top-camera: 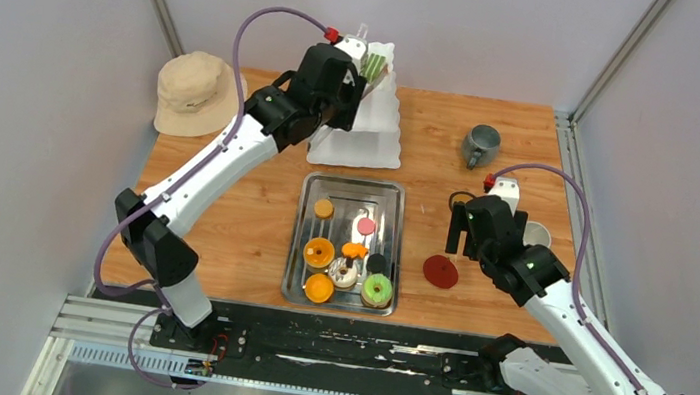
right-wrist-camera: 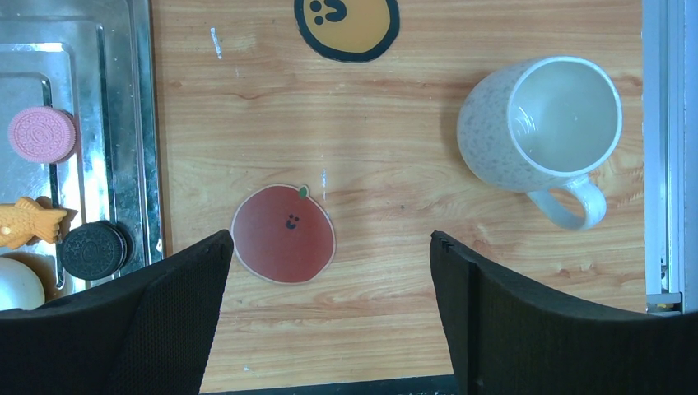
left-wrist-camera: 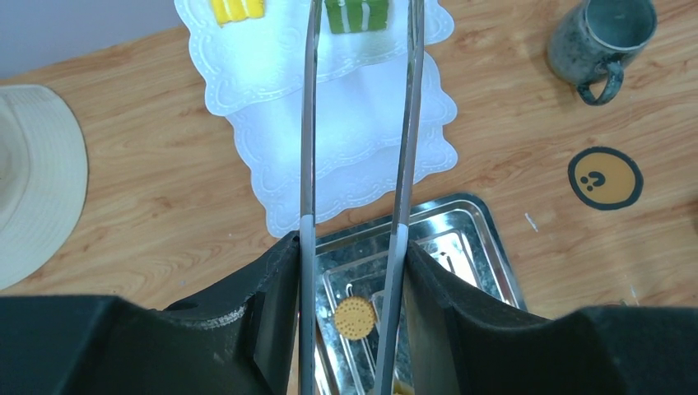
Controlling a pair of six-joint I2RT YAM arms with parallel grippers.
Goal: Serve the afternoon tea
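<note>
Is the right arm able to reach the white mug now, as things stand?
Probably yes: the right gripper hangs open close to the white mug, and nothing stands between them.

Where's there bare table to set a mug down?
Bare wood between the white stand and the grey mug, and left of the steel tray, though the left arm reaches over it. Crowded: the tray's near half, and around the white mug and red coaster.

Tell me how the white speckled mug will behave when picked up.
The white speckled mug looks rigid and glazed, so it probably won't flex but may slip under a light grip. It stands upright and looks empty, so it is likely stable, with nothing to spill. Its handle sticks out to one side, so a rim grip may tilt it.
</note>
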